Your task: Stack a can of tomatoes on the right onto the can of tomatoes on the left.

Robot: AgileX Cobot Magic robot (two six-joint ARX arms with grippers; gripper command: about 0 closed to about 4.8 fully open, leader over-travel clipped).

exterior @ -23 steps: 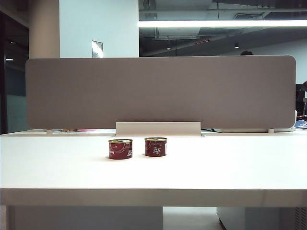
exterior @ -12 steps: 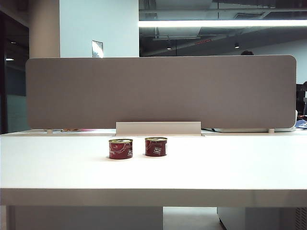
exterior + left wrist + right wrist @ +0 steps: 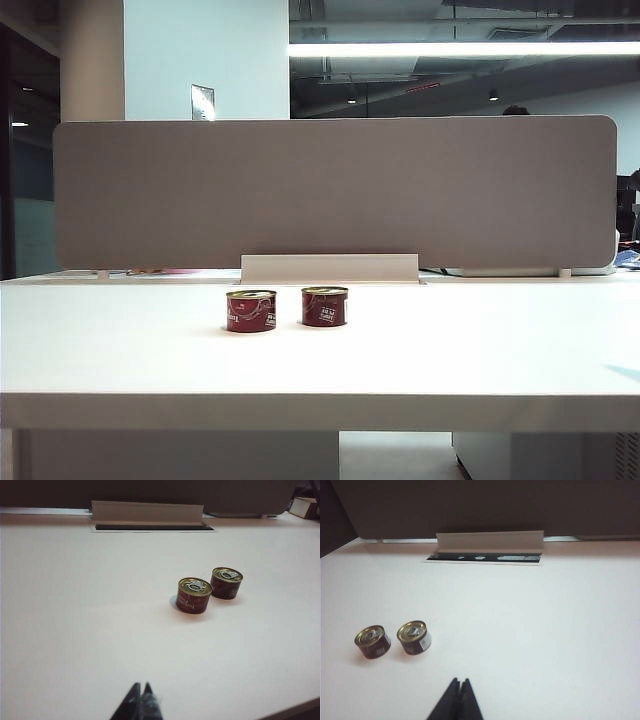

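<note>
Two short red cans of tomatoes with gold pull-tab lids stand upright side by side on the white table (image 3: 120, 350). The left can (image 3: 250, 311) (image 3: 194, 595) (image 3: 372, 641) and the right can (image 3: 324, 306) (image 3: 226, 583) (image 3: 414, 637) are a small gap apart. My left gripper (image 3: 141, 686) is shut and empty, well short of the cans over bare table. My right gripper (image 3: 459, 681) is also shut and empty, short of the cans and off to their right. Neither gripper shows in the exterior view.
A raised white cable flap (image 3: 329, 268) over a dark slot (image 3: 485, 558) sits behind the cans. A tall grey partition (image 3: 330, 190) closes off the back of the table. The table's front edge (image 3: 320, 410) runs across the exterior view.
The cans have not moved. A faint dark shadow has appeared on the table at the far right edge of the exterior view.
</note>
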